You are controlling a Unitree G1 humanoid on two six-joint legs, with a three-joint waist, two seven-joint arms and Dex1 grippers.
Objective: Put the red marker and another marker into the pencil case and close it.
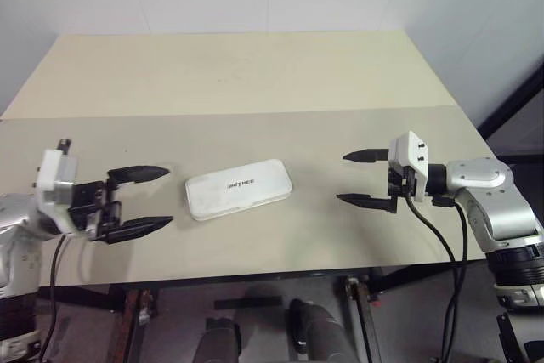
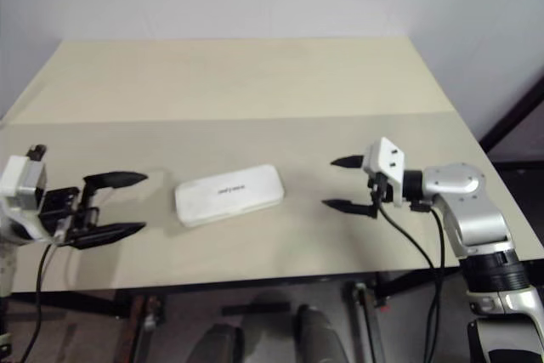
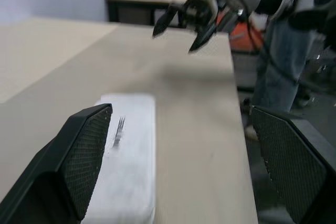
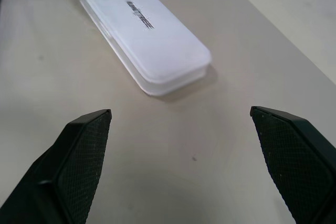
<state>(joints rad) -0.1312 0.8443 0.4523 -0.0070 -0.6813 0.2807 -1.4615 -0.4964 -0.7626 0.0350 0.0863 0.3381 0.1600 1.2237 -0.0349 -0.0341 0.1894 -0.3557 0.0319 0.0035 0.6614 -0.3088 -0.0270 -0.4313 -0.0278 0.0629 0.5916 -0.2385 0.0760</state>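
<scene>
Left gripper (image 1: 145,200) and right gripper (image 1: 361,178), both spread wide and empty, flank the pencil case (image 1: 239,188), each well apart from it. The case lies closed, lid upward, mid-table (image 1: 255,82); markers presumably inside, so the task looks complete.

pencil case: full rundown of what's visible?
The pencil case is a flat white box of hard-looking plastic with rounded corners and a small dark logo on its lid. It is shut, a seam running round its side, and lies flat and slightly skewed on the table between the two grippers, neither touching it.
</scene>
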